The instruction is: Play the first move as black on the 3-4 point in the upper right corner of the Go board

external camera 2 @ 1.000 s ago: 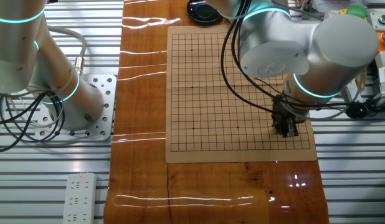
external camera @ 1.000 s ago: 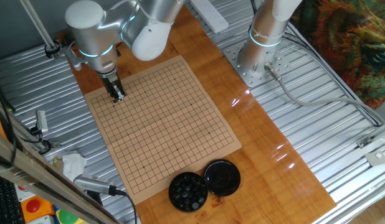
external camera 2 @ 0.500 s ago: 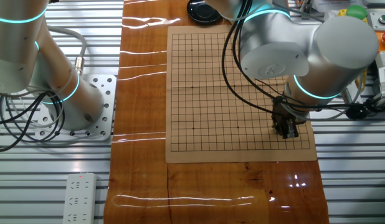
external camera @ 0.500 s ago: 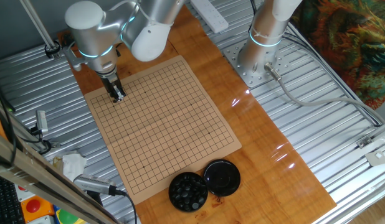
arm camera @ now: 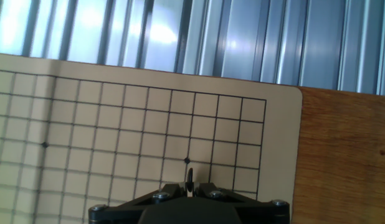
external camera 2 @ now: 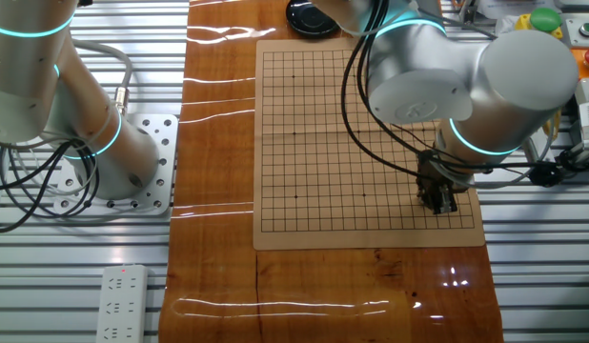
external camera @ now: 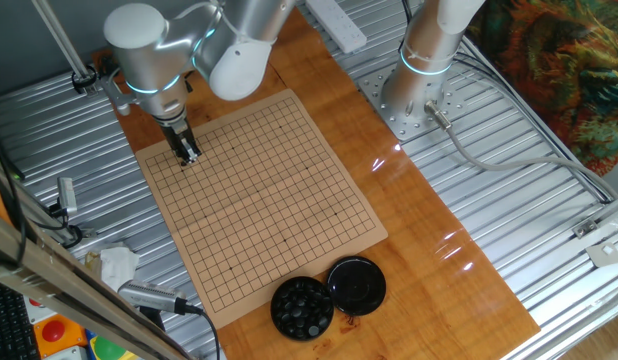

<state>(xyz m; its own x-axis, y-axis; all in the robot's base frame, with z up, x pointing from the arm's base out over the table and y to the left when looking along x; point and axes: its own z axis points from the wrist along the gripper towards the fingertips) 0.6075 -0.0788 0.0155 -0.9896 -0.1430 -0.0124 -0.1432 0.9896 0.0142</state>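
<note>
The Go board [external camera: 289, 230] lies on the wooden table top and carries no stones. My gripper [external camera: 189, 155] stands low over the board's corner at the far left of this view; in the other fixed view it [external camera 2: 441, 201] is near the bottom right corner. In the hand view the jaws are close together on a thin black stone [arm camera: 189, 177] seen edge-on, just below the corner star point [arm camera: 187, 160] of the board [arm camera: 105, 118].
A round black bowl [external camera: 302, 307] full of black stones and its flat black lid [external camera: 356, 285] sit off the board's near edge. My own arm's base [external camera: 419, 95] stands at the back right. Cables, tissue [external camera: 119, 265] and tools lie left of the board.
</note>
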